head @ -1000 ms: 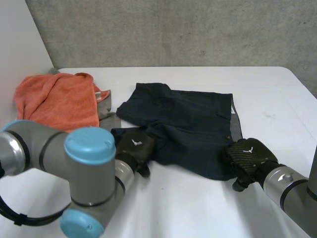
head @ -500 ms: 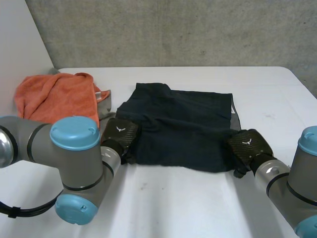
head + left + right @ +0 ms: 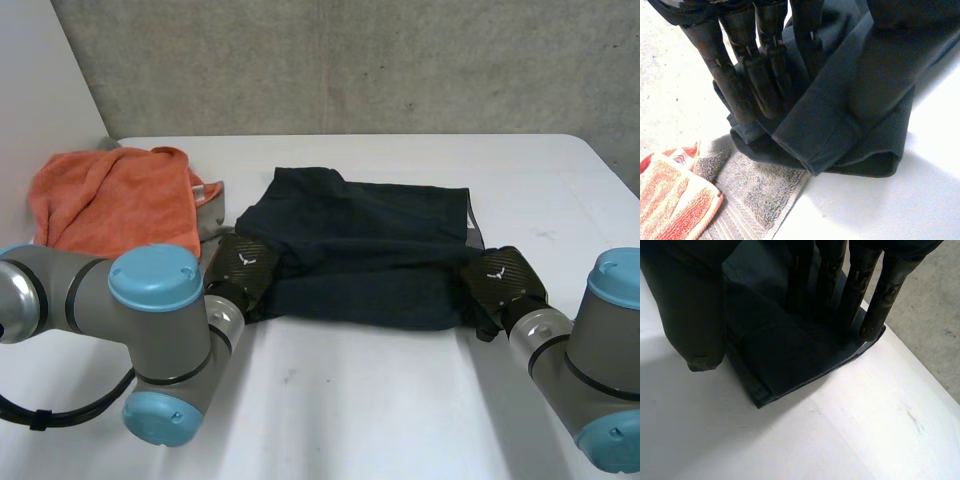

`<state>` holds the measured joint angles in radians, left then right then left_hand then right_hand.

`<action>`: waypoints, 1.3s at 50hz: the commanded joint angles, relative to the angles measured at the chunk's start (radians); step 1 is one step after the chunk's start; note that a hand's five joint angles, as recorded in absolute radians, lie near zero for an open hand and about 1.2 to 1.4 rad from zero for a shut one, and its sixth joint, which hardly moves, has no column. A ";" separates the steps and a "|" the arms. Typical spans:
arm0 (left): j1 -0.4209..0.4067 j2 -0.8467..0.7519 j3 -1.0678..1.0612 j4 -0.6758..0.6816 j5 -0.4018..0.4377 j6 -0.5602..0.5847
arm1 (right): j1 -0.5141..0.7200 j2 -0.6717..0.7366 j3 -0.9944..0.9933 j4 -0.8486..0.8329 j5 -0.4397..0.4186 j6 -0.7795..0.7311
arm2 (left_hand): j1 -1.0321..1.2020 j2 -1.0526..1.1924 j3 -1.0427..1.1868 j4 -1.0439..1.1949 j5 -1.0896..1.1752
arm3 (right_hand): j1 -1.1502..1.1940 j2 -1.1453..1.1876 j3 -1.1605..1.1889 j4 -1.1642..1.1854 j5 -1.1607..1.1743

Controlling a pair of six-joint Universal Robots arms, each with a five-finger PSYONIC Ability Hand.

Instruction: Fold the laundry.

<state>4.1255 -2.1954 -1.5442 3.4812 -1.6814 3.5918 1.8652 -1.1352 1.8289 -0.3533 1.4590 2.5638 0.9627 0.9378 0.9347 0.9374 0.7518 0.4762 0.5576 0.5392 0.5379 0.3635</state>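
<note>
Where it lies across the middle of the white table [image 3: 400, 400], the dark navy cloth garment [image 3: 370, 225] is spread flat at its far side and doubled over into a soft fold along its near edge. Left hand [image 3: 245, 268]: black, set at the near left corner of that fold, palm down; its fingers [image 3: 757, 65] run straight along the top of the cloth, and the thumb opposite is wrapped in a hemmed layer, so the cloth is pinched between them. Right hand [image 3: 500, 278]: black, at the near right corner, posed the same way; its straight fingers [image 3: 840, 295] press on the upper layer, the thumb is bare, and the corner is held between the two. Left arm [image 3: 150, 330] and right arm [image 3: 600, 350]: both low over the near table, elbows bent outward, wrists angled in toward the garment. Orange terry towel [image 3: 115, 200]: crumpled at the table's left side, lying over a grey towel [image 3: 212, 218] whose corner touches the garment beside the left hand. Grey concrete wall [image 3: 350, 60]: behind the table.
</note>
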 commanded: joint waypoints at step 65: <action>0.004 -0.404 0.785 0.004 0.183 0.113 | -0.063 0.184 -0.490 0.162 0.172 -0.042 | 0.434 0.458 0.462 0.459 0.470 | 0.920 0.839 0.857 0.858 0.858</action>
<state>4.1132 -2.4237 -0.9901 3.4670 -1.5629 3.7012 1.7741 -1.0634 1.4228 -0.0274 1.6051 2.5367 1.1304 1.1976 1.1889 1.1987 1.0037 0.9728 1.1823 1.1985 1.1895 0.9776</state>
